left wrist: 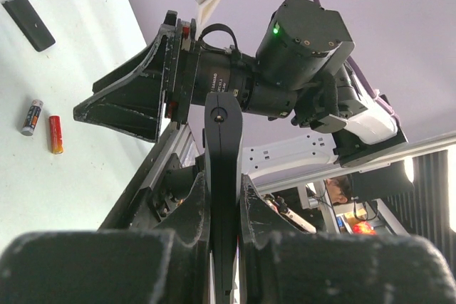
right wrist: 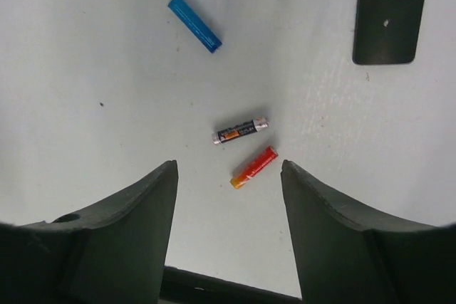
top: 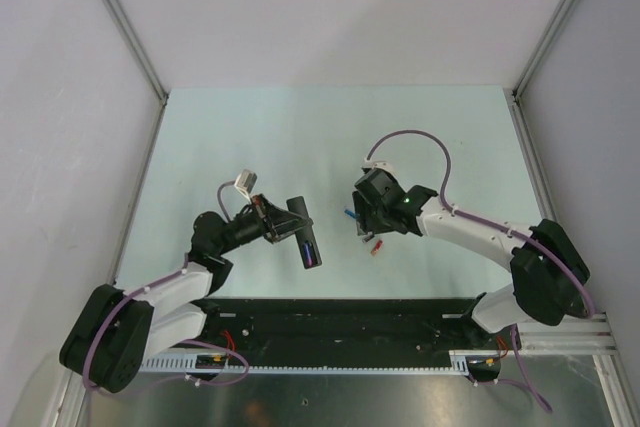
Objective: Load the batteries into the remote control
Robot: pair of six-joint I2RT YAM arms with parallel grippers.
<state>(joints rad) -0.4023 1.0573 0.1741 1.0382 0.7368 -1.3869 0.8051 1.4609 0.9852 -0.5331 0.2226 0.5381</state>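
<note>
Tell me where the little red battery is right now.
In the right wrist view, the red battery lies on the table beside the black-and-silver battery, framed between the open right fingers; from above, it is right of centre.

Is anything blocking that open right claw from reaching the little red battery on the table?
Nothing visible does. The right gripper hangs open over the red battery, with no object between them. The black battery lies just beyond, not touching it; the blue battery is farther off.
</note>
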